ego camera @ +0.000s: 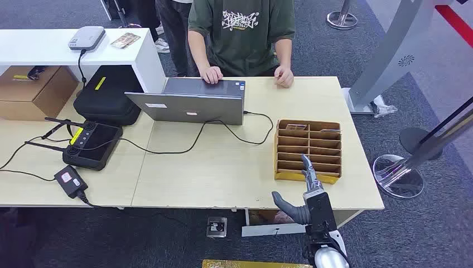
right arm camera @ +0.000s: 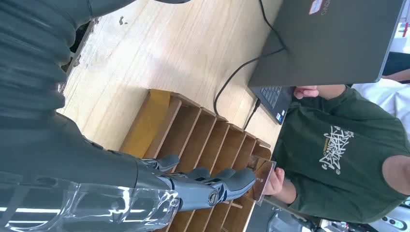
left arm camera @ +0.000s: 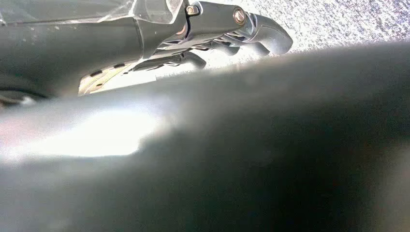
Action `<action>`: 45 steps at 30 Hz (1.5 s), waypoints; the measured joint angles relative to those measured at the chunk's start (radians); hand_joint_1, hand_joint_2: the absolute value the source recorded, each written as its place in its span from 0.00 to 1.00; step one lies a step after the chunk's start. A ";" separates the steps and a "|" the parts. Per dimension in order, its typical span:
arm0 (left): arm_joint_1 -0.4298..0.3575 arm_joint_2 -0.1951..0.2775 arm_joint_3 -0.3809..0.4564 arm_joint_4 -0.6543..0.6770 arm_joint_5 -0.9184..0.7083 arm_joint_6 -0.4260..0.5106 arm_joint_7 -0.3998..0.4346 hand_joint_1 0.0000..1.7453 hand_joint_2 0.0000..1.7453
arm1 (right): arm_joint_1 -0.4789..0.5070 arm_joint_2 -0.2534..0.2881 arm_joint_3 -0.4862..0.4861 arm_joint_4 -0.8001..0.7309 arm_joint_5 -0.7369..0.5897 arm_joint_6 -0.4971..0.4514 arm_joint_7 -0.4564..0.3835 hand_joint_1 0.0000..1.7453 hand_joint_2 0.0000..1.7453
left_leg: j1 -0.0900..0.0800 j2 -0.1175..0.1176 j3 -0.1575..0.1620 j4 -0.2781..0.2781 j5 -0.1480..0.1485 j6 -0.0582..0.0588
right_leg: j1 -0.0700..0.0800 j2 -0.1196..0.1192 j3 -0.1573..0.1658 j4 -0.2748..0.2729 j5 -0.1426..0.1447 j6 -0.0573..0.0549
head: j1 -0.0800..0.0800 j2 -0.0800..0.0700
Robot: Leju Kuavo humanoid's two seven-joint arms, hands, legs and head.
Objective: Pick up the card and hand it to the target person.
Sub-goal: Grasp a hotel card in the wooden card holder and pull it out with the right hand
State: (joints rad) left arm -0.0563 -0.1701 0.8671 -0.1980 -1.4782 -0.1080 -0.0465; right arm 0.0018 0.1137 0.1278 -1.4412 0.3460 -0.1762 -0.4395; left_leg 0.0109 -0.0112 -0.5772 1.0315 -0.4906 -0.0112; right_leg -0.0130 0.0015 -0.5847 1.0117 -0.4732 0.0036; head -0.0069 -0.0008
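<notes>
Right hand hovered over the rack's near edge, fingers extended and apart, holding nothing. Card stood in a far slot. Left hand's fingers curled, empty.

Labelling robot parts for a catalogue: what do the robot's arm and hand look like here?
The right hand has dark grey jointed fingers with bolt heads, a clear plastic shell at the wrist and a grey ribbed cover behind. In the head view, the forearm is a black block ending in silver.
</notes>
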 joint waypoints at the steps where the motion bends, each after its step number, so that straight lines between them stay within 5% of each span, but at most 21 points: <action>1: 0.000 0.000 0.000 0.000 0.000 0.000 0.000 0.00 0.00 | 0.000 0.000 0.000 0.000 0.000 0.000 0.000 0.00 1.00 | 0.000 0.000 0.000 0.000 0.000 0.000 | 0.000 0.000 0.000 0.000 0.000 0.000 | 0.000 0.000; 8: 0.000 -0.001 -0.015 0.000 -0.010 0.000 0.000 0.00 0.00 | -0.046 -0.007 -0.001 0.010 0.052 -0.012 0.003 0.00 1.00 | 0.000 0.000 0.000 0.000 0.000 0.000 | 0.000 0.000 0.000 0.000 0.000 0.000 | 0.000 0.000; 17: 0.000 0.001 -0.022 0.000 -0.009 0.000 -0.016 0.00 0.00 | -0.247 -0.043 -0.002 0.164 0.205 -0.106 0.033 0.00 1.00 | 0.000 0.002 0.001 0.000 0.001 0.000 | 0.000 0.002 0.000 0.000 0.002 0.000 | 0.000 0.000; 27: 0.000 0.014 -0.026 0.000 -0.021 0.000 -0.018 0.00 0.00 | -0.433 -0.122 -0.037 0.353 0.580 -0.356 0.189 0.00 1.00 | 0.000 0.002 0.001 0.001 0.001 0.000 | 0.000 0.001 0.000 0.000 0.002 0.000 | 0.000 0.000; 45: -0.003 0.017 -0.039 0.000 -0.037 0.000 -0.003 0.00 0.00 | -0.431 -0.167 -0.089 0.383 1.031 -0.431 0.387 0.00 1.00 | 0.000 0.001 0.001 0.001 0.001 0.000 | 0.000 0.002 0.000 0.000 0.002 0.000 | 0.000 0.000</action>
State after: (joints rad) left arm -0.0593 -0.1531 0.8279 -0.1980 -1.5153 -0.1080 -0.0492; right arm -0.4297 -0.0536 0.0385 -1.0583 1.3772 -0.6077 -0.0526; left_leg 0.0107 -0.0098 -0.5764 1.0324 -0.4900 -0.0108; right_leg -0.0131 0.0032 -0.5845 1.0117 -0.4716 0.0037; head -0.0069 -0.0008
